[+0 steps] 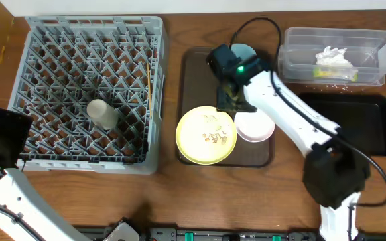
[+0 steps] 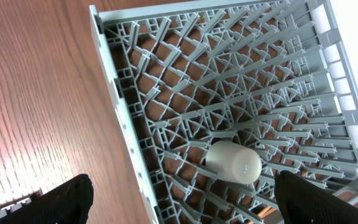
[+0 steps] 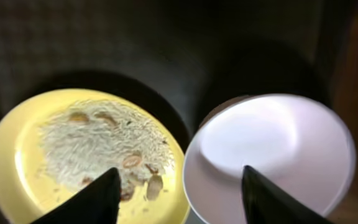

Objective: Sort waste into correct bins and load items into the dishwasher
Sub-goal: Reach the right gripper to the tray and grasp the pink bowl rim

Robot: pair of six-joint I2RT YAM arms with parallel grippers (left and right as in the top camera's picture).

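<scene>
My right gripper (image 3: 179, 190) hangs open over the brown tray, and its jaws span the gap where the yellow-green plate (image 3: 17, 168) meets the small white bowl (image 3: 272, 143). Rice-like crumbs (image 3: 98, 140) lie on the plate (image 1: 196, 144). Behind the right gripper (image 1: 228, 100), the light blue bowl (image 1: 245, 51) is partly hidden. The pale cup (image 1: 102, 114) lies on its side in the grey dishwasher rack (image 1: 45, 40), and chopsticks (image 1: 151, 90) rest along the rack's right side. My left gripper (image 2: 185, 205) is open above the rack's edge (image 2: 120, 99), short of the cup (image 2: 234, 162).
The clear tub (image 1: 293, 63) at the back right holds the crumpled napkin (image 1: 332, 57) and a snack wrapper (image 1: 334, 75). The flat black tray (image 1: 360, 127) lies in front of it. The brown serving tray (image 1: 196, 63) sits between rack and bins.
</scene>
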